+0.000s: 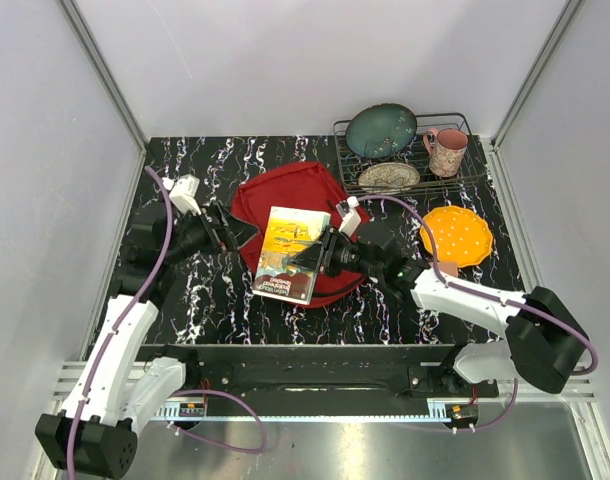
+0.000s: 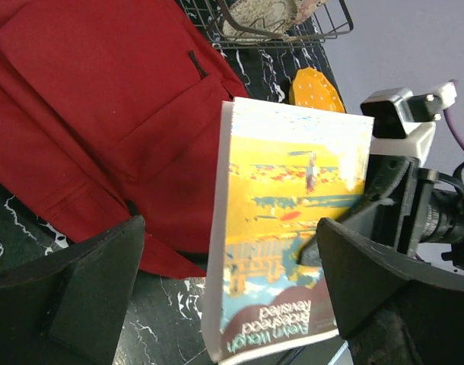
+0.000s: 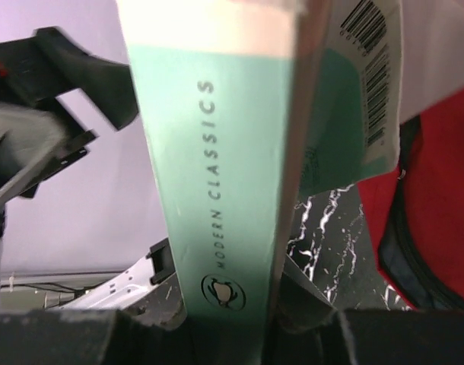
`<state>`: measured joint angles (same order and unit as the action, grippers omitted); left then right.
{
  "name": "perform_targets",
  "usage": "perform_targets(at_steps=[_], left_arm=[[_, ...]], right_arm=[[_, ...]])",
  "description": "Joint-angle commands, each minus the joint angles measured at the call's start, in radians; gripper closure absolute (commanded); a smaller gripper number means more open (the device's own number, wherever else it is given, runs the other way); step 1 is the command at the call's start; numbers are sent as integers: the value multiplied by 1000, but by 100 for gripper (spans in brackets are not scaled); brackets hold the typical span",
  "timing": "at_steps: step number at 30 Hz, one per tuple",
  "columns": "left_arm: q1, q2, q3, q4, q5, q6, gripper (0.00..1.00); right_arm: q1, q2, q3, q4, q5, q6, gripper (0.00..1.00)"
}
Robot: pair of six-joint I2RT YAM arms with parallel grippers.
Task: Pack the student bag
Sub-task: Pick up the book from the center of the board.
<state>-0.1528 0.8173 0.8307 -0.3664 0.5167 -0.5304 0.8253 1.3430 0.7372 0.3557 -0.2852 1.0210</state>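
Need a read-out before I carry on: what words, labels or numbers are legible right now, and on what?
"MODERN CLASSICS": paperback spine, above a penguin logo.
"Evelyn Waugh", "Brideshead Revisited": paperback front cover, upside down in the left wrist view.
Barcode on its back cover: digits too small to read.
Red backpack: no text visible.

Wire rack (image 1: pixel 425 118) holding teal plate (image 1: pixel 381 130), patterned plate (image 1: pixel 389 177), pink mug (image 1: pixel 446 151), orange plate (image 1: pixel 457 236) beside it, marbled table (image 1: pixel 225 290)
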Motion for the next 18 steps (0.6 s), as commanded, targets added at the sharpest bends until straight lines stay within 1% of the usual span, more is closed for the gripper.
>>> perform_targets(at_steps=[1,3,4,7,10,12,16,18], left_arm=[[-1,52,-21,172,83,-40,1],[-1,95,-24,239,136,-98,1],[-1,111,-28,330,194,-124,1],[-2,158,-45,508,297,-221,1],[-2,189,-41,567,357,-235,1],[-2,198,-42,567,365,-224,1],[-1,215,-70,598,405,-246,1],[-2,226,-102,693,431,-313,1]], right_arm=[[-3,-84,47,121,-98,-44,97],[-3,-82,48,155,-120,-32,96],[-3,-77,51,169,-143,-21,96],[-3,-61,56,224,-181,2,96],[-5,-48,45,305,-210,31,96],[-5,-45,38,372,-223,48,96],[-5,-38,27,450,-261,80,96],[-5,-25,30,477,-282,86,96]])
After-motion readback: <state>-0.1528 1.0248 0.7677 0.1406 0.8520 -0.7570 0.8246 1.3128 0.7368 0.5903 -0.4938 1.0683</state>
